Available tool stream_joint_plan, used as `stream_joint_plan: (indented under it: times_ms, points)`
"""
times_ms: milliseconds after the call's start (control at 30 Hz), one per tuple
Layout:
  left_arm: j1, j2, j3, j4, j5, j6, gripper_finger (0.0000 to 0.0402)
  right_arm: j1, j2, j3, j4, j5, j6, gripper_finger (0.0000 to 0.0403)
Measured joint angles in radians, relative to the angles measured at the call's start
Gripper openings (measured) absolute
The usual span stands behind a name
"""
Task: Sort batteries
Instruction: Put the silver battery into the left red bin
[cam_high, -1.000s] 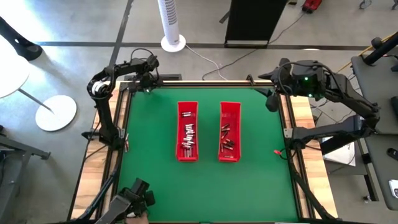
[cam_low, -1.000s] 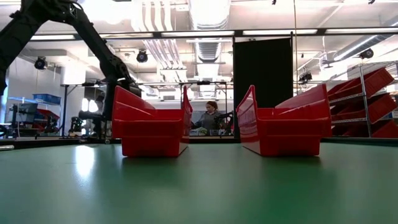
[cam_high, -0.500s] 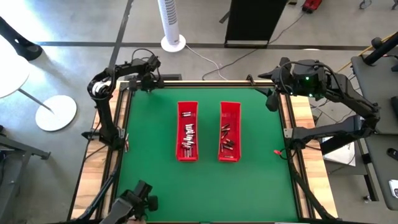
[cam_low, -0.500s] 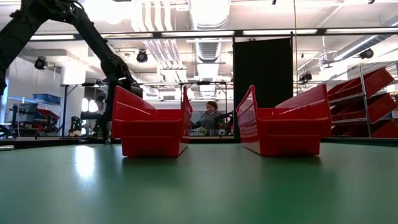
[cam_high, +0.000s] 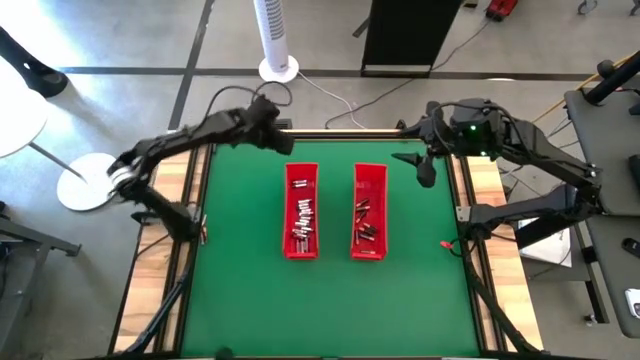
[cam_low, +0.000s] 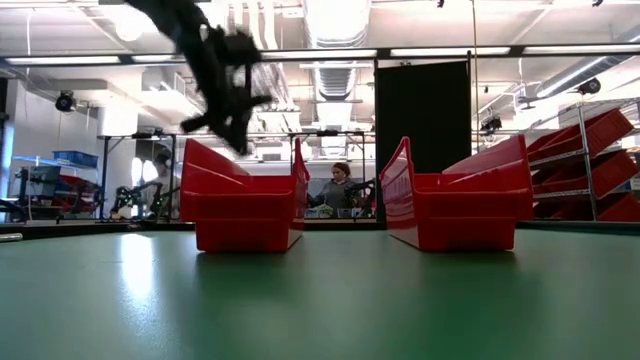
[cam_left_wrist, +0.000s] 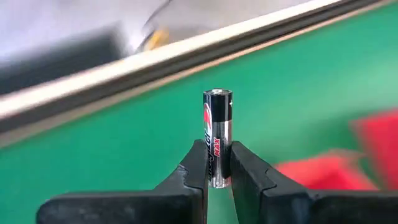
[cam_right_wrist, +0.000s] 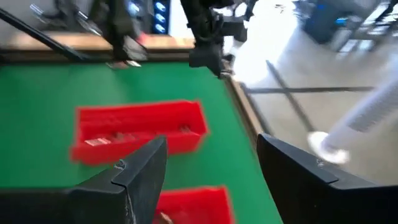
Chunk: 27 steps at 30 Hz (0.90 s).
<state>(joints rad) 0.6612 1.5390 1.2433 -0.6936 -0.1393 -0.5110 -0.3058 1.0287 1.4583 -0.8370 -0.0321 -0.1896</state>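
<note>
Two long red trays stand side by side mid-table: the left tray (cam_high: 302, 212) and the right tray (cam_high: 369, 212), each holding several small batteries (cam_high: 303, 218). My left gripper (cam_high: 280, 140) hovers above the table by the left tray's far end, also seen in the low view (cam_low: 235, 122). It is shut on one black-and-silver battery (cam_left_wrist: 217, 118). My right gripper (cam_high: 425, 166) hangs open over the table's far right, its fingers wide apart (cam_right_wrist: 211, 168) with nothing between them. My left gripper pinches the battery's lower end (cam_left_wrist: 217, 177) between its two fingers (cam_left_wrist: 198, 163), one on each side. The battery lies along the fingers and juts out past their tips, button end outward. It is lifted clear, with green table far below it.
A white tower fan (cam_high: 275, 40) stands beyond the far edge. Wooden rails (cam_high: 195, 180) border the green mat on both sides. A person (cam_low: 340, 186) sits in the room behind the trays. Free green surface lies in front of the trays (cam_high: 330, 300).
My left arm has swung from the table's far left corner toward the left tray's far end and risen well above the table, its wrist turning on the way. My right gripper has edged a little toward the trays.
</note>
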Motion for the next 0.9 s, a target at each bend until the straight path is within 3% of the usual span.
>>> stream_joint_plan:
  times_ms: [100, 233, 400, 633, 900]
  points:
    - [-0.163, -0.135, -0.052, 0.159, -0.011, 0.049, 0.0022, 0.000, 0.005, -0.032, 0.065, -0.083, 0.045, 0.0255]
    - [-0.365, -0.282, -0.133, 0.349, -0.024, 0.016, 0.0022, 0.027, 0.009, -0.069, 0.135, -0.098, 0.099, 0.0270]
    - [-0.552, -0.367, -0.180, 0.339, -0.122, 0.006, 0.0022, 0.113, 0.015, -0.079, 0.185, -0.067, 0.180, 0.0273]
    - [-0.648, -0.301, -0.137, 0.224, -0.088, 0.092, 0.0022, 0.297, 0.047, -0.045, 0.191, 0.127, 0.339, 0.0261]
    - [-0.640, -0.067, 0.005, 0.006, -0.026, 0.351, 0.0022, 0.438, 0.065, 0.014, 0.077, 0.200, 0.524, 0.0266]
